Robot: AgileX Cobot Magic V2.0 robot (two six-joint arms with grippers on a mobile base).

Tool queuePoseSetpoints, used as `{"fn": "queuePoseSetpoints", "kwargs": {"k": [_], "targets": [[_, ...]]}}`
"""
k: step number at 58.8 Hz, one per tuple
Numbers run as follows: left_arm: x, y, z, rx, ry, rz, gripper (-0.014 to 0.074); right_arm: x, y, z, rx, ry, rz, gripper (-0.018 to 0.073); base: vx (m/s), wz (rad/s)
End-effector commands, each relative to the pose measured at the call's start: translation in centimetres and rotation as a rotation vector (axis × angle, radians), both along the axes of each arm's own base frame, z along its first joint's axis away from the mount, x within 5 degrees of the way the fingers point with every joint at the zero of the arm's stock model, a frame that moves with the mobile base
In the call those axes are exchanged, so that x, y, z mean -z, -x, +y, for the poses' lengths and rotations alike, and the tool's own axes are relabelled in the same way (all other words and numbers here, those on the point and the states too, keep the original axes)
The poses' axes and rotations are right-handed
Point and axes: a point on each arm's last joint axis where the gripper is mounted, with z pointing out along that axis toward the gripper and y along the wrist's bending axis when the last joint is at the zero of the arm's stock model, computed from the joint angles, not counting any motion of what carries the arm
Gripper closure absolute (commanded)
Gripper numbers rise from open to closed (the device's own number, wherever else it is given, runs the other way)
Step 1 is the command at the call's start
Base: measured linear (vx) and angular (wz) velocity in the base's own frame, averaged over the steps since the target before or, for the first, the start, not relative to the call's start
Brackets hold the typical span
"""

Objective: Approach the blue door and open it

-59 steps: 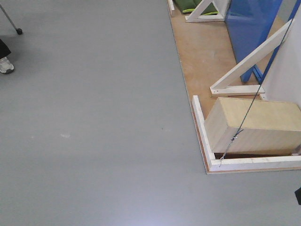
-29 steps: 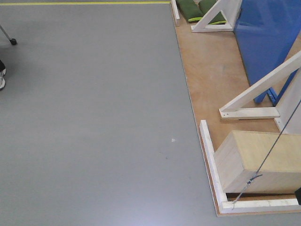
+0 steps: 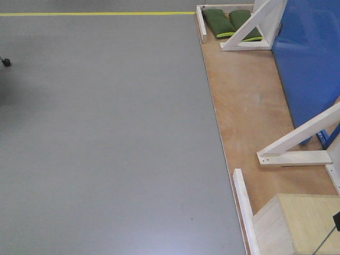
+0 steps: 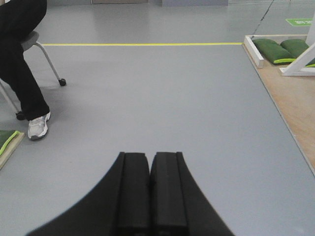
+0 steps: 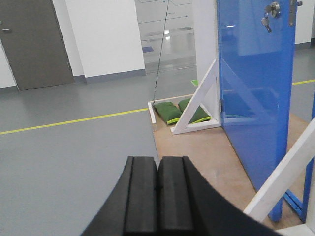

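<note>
Grey floor (image 3: 106, 133) | blue door (image 5: 251, 98) upright along plywood platform (image 3: 249, 122) right edge, ahead-right of right gripper (image 5: 157, 196) | nearer arm: right, pads pressed together, empty | left gripper (image 4: 150, 196) likewise closed

front: high, looks down | wrists: low, forward | shared: green cushions (image 3: 229, 22)

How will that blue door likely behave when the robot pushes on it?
The blue door looks like a glossy flat panel, so it is probably stiff and slippery to flat contact. It should swing rather than tip, since white braces and green bags seem to anchor it.
</note>
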Motion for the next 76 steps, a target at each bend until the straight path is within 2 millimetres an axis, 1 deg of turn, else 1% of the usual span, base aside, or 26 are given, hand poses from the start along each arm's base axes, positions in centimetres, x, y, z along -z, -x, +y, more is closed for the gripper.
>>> {"fn": "queuePoseSetpoints", "kwargs": {"k": [1,41,76], "targets": [[-1.66,-0.01,-0.06,0.005,-0.007,-0.119,0.0524,-0.82,0.10,0.03,-0.002,0.015,-0.098,0.0551,0.42,0.02],[-1.66,-0.01,-0.06,0.005,-0.007,-0.119,0.0524,-0.81,0.09,0.03,-0.002,0.015,-0.097,0.0551,0.39,0.01],[-1.66,-0.01,-0.06,0.005,-0.007,-0.119,0.0524,-0.81,0.09,0.03,-0.002,0.015,-0.097,0.0551,0.32,-0.04]]}}
